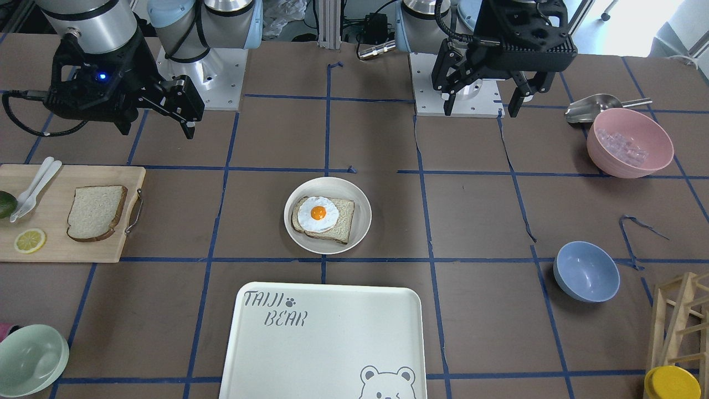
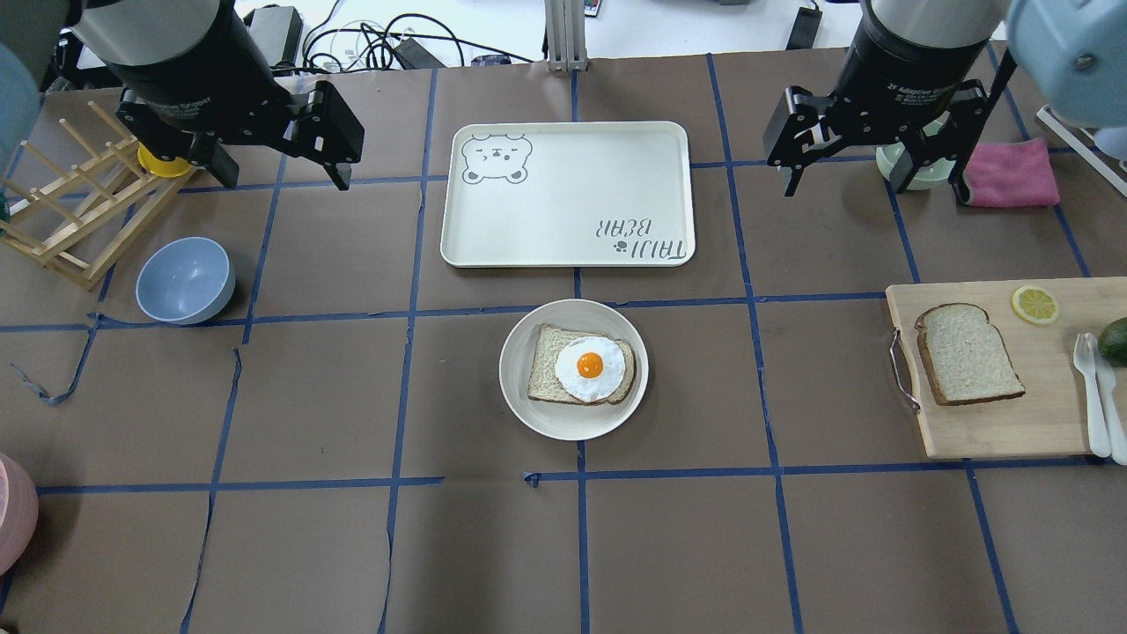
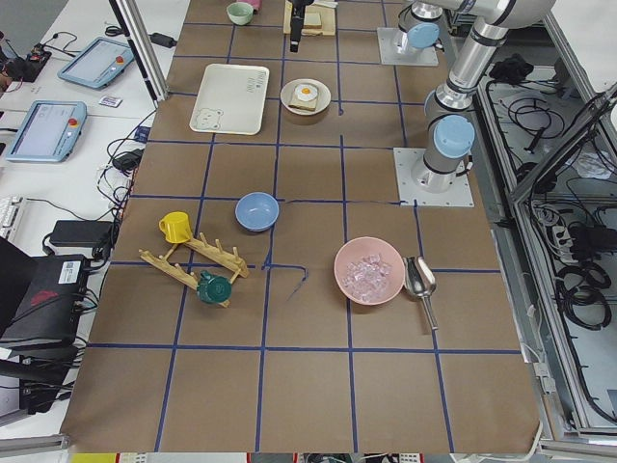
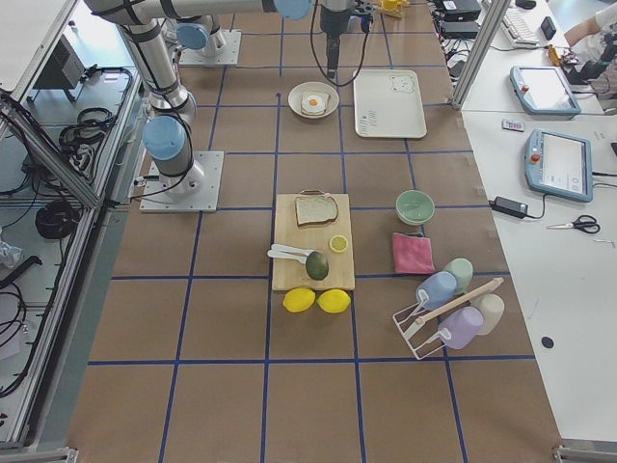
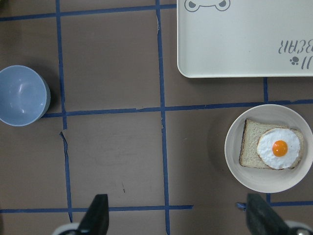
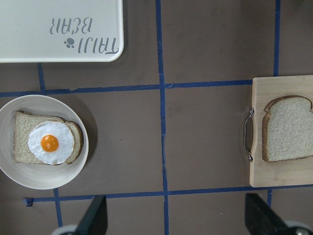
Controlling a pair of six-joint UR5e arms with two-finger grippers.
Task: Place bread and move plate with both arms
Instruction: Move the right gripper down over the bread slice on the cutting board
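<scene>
Closest to the front-facing lens lies the bear-print tray (image 1: 332,343), with nothing on it. Bread (image 1: 95,212) rests flat on the wooden cutting board (image 1: 61,244) on the robot's right side of the table, near the board's metal handle and apart from the lemon slice (image 1: 30,240) and white cutlery (image 1: 34,188) that share the board. Well away, at the table's middle and just short of the tray, sits the plate (image 1: 365,221), already carrying an egg-topped slice (image 1: 340,221). Both arms hang high over the table, away from both things: the right gripper (image 2: 843,187) and the left gripper (image 2: 286,180) each have their fingers spread wide and hold nothing. By the look of it the task has not begun, and fetching the bread comes first. That likely calls for the right gripper to drop to the board, catch the slice by its crust edges, since it lies flat, and carry it across to the plate; after that each gripper would need a side of the rim.
</scene>
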